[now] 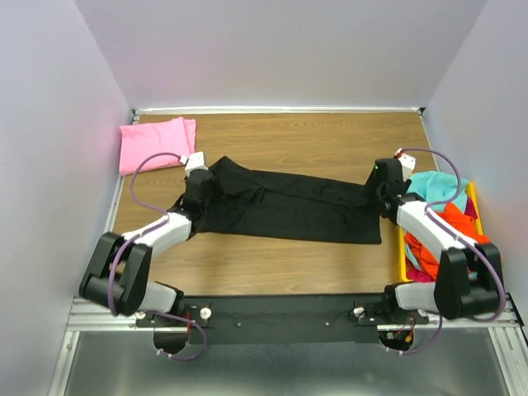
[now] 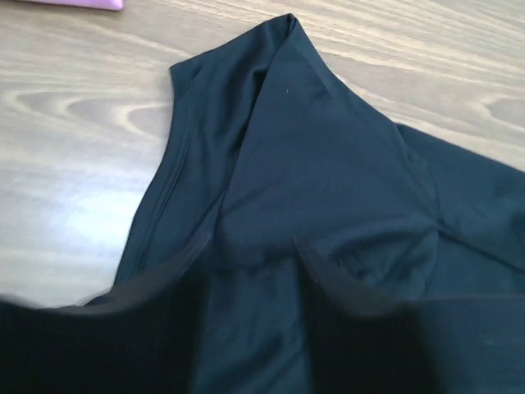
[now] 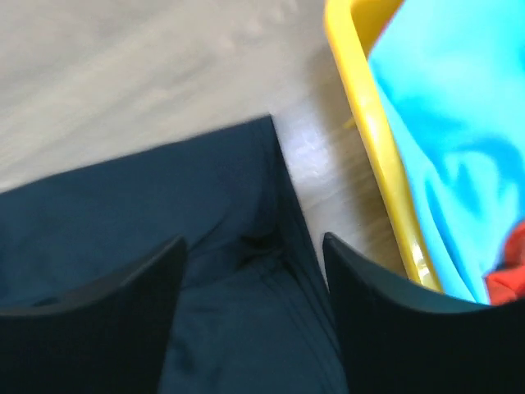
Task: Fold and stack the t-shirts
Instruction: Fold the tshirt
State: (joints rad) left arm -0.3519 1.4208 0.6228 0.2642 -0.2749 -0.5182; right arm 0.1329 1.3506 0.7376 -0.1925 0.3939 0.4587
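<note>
A black t-shirt (image 1: 289,206), folded into a long band, lies flat across the table between my two grippers. My left gripper (image 1: 200,186) is just above its left end. In the left wrist view its jaws (image 2: 254,275) stand apart with a puckered ridge of black cloth (image 2: 312,148) between them. My right gripper (image 1: 379,200) is just above the shirt's right end. In the right wrist view (image 3: 254,263) it is open and straddles the hemmed edge (image 3: 205,189) near a corner. A folded pink t-shirt (image 1: 157,143) lies at the back left.
A yellow bin (image 1: 402,247) stands at the right edge, holding teal (image 1: 437,186), orange (image 1: 445,235) and magenta shirts. Its rim (image 3: 369,123) is close to my right gripper's right finger. White walls enclose the table on three sides.
</note>
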